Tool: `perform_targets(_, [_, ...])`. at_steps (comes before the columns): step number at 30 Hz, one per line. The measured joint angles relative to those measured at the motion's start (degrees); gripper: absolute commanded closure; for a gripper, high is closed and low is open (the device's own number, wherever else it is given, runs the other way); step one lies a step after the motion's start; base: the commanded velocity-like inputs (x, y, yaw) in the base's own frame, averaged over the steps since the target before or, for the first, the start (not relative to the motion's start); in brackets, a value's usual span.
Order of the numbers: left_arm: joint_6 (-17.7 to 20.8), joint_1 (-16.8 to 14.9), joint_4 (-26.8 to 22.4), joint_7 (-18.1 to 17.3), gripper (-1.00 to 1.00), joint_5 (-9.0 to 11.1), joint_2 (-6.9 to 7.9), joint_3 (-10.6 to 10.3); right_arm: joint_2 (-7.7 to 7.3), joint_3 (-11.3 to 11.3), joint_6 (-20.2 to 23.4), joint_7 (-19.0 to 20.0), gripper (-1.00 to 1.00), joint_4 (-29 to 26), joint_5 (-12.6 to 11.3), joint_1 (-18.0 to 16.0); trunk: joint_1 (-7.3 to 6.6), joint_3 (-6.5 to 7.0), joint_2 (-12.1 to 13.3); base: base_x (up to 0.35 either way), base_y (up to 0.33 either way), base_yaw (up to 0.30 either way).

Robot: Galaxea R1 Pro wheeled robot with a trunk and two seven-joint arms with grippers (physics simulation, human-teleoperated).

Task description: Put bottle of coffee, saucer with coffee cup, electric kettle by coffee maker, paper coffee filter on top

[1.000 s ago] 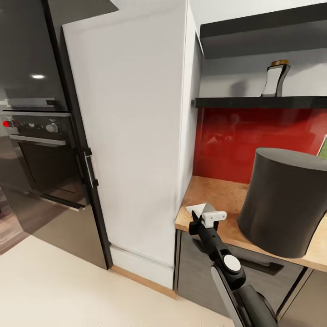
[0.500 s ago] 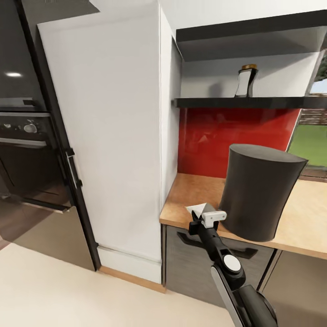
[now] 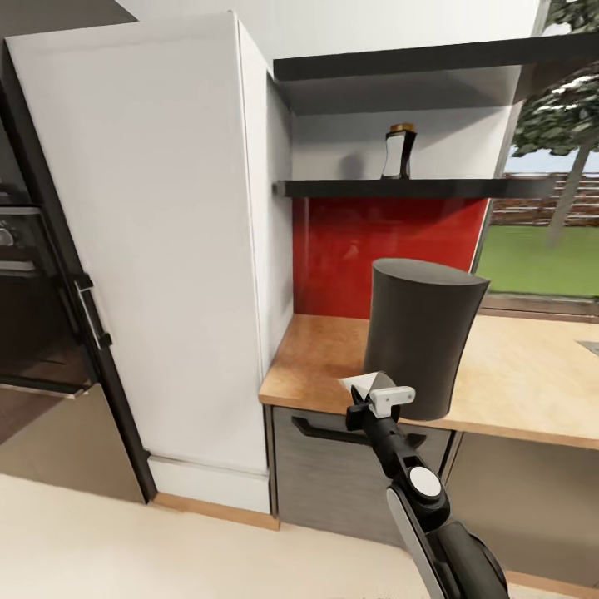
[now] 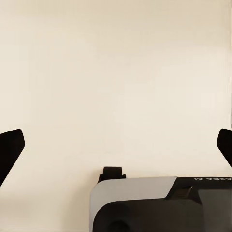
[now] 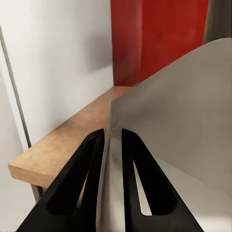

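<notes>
The head camera has swung to the right over the last second: the white tall cabinet [image 3: 150, 249] and black oven [image 3: 25, 316] now sit further toward 9 o'clock, and a window with green lawn [image 3: 541, 258] has come in at 3 o'clock. The tall dark grey cylindrical coffee maker [image 3: 423, 345] now stands near centre on the wooden countertop [image 3: 532, 383], so the robot is squaring up to it.

The right gripper [image 3: 366, 391] keeps its place at 6 o'clock, its black fingers [image 5: 92, 179] pinched nearly closed on the white paper coffee filter [image 5: 183, 121], just in front of the coffee maker's base.

The dark bottle of coffee with a gold cap [image 3: 398, 151] waits on the black shelf [image 3: 399, 188] at 12 o'clock.

The left gripper's fingers [image 4: 9, 150] are spread wide and hold nothing.
</notes>
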Motion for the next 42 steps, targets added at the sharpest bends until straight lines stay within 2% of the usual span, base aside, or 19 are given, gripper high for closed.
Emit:
perform_targets(16, [0.0,0.0,-0.01,0.0,-1.0,0.0,0.07,0.03,0.0,0.0,0.0,0.0,1.0,0.0,0.0,0.0,0.01,0.0,0.0,-0.107,-0.09,-0.134])
perform_targets(42, [0.0,0.0,-0.01,0.0,-1.0,0.0,0.09,0.04,0.0,0.0,0.04,0.0,1.0,0.0,0.0,0.0,0.0,0.0,0.0,-0.004,-0.003,-0.273])
